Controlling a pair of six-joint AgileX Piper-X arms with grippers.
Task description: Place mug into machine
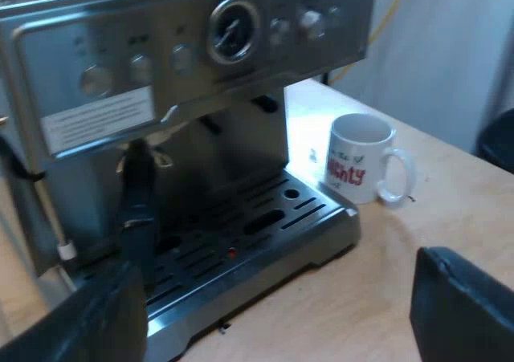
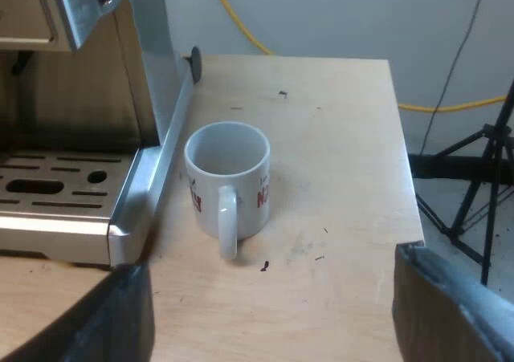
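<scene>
A white mug (image 1: 361,157) with red lettering stands upright and empty on the wooden table, just beside the corner of the espresso machine's drip tray (image 1: 241,233). My left gripper (image 1: 273,322) is open, low in front of the tray, with nothing between its fingers. In the right wrist view the mug (image 2: 227,177) has its handle turned toward me, and it stands close to the tray's side wall (image 2: 132,209). My right gripper (image 2: 269,314) is open and holds nothing, a short way back from the mug's handle. A dark holder handle (image 1: 136,209) hangs locked under the machine's front.
The espresso machine (image 1: 185,49) has a round gauge and several knobs above the tray. The table's edge (image 2: 405,185) runs close past the mug, with a black tripod (image 2: 482,169) and a yellow cable (image 2: 450,105) beyond it. Bare wood lies between my grippers and the mug.
</scene>
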